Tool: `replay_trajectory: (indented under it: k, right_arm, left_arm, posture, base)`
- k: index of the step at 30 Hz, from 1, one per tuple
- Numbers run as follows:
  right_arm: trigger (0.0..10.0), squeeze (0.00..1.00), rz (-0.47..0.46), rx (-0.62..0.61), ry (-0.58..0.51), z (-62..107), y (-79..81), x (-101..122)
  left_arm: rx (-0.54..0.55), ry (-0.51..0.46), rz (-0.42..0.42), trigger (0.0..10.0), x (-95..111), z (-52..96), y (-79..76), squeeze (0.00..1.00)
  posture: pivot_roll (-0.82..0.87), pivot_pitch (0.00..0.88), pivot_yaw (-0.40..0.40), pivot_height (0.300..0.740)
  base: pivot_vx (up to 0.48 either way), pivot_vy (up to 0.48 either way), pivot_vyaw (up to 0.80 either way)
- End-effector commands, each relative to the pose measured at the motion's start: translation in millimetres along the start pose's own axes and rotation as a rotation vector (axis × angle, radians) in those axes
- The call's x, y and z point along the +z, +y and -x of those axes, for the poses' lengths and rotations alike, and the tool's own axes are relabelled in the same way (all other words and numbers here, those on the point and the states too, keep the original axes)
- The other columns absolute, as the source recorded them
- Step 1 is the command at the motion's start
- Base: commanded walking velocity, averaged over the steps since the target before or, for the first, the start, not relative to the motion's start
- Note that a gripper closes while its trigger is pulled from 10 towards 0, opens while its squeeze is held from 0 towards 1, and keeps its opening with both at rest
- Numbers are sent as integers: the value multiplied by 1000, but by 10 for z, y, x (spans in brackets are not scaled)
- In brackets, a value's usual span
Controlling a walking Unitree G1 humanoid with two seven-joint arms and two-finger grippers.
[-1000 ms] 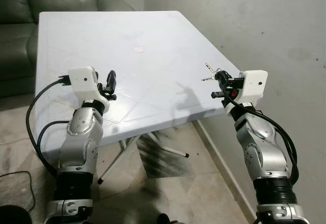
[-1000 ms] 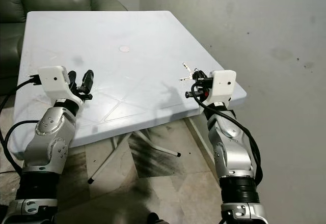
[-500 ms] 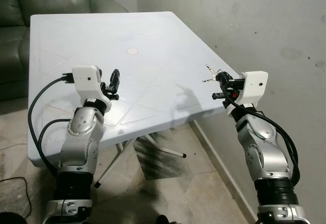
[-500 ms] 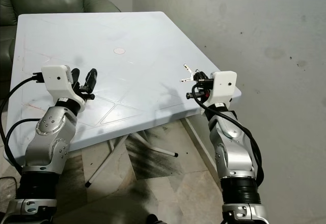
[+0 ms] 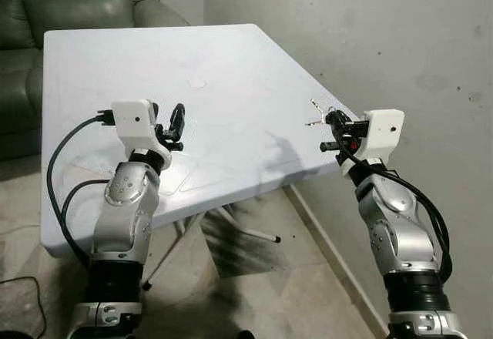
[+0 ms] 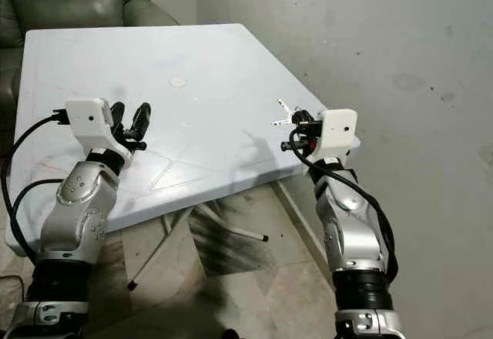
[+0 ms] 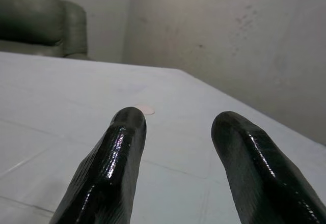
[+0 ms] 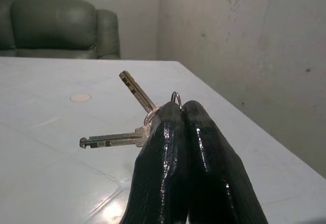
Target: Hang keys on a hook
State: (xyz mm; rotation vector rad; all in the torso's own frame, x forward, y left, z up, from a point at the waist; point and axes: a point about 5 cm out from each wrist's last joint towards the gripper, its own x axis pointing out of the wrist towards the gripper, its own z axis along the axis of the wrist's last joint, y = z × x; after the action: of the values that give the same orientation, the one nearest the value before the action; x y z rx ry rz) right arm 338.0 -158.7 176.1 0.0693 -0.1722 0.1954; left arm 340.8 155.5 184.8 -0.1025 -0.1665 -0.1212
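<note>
My right gripper (image 5: 333,116) is shut on a ring of silver keys (image 5: 316,113), held well above the right part of the white table (image 5: 231,69). In the right wrist view two keys (image 8: 133,114) stick out past the closed fingertips, one pointing up and one sideways. My left gripper (image 5: 173,119) is open over the table's left front part, with nothing between its black fingers (image 7: 119,152). I see no hook in these views.
A grey-green sofa (image 5: 69,4) stands behind the table. A stained grey wall (image 5: 370,38) runs along the right side. A small round mark (image 5: 197,83) sits near the table's middle. The table's folding legs (image 5: 231,227) stand on a tiled floor.
The camera has turned a little right, so the table and sofa slid leftward in view. Both grippers keep their poses, the right still holding the keys.
</note>
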Motion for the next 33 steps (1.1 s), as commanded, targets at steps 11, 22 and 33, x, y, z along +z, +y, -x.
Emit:
replay_trajectory:
  k: [11, 22, 33]
  right_arm:
    - [10000, 0, 6, -11, -14, 9, -25, 40]
    - [10000, 0, 8, -14, -13, 15, -38, 45]
    - [10000, 0, 4, -16, -10, 15, -38, 40]
  left_arm:
    - [11, 26, 28, 10000, -19, -15, -8, 0]
    - [9, 34, 20, 10000, -20, -10, -15, 0]
    - [-4, 36, 14, 10000, -21, -15, -24, 0]
  posture:
    - [3, 23, -61, 740]
    - [2, 27, -64, 740]
    - [1, 28, -63, 740]
  base:
    - [0, 0, -744]
    - [0, 0, -744]
    - [0, 0, -741]
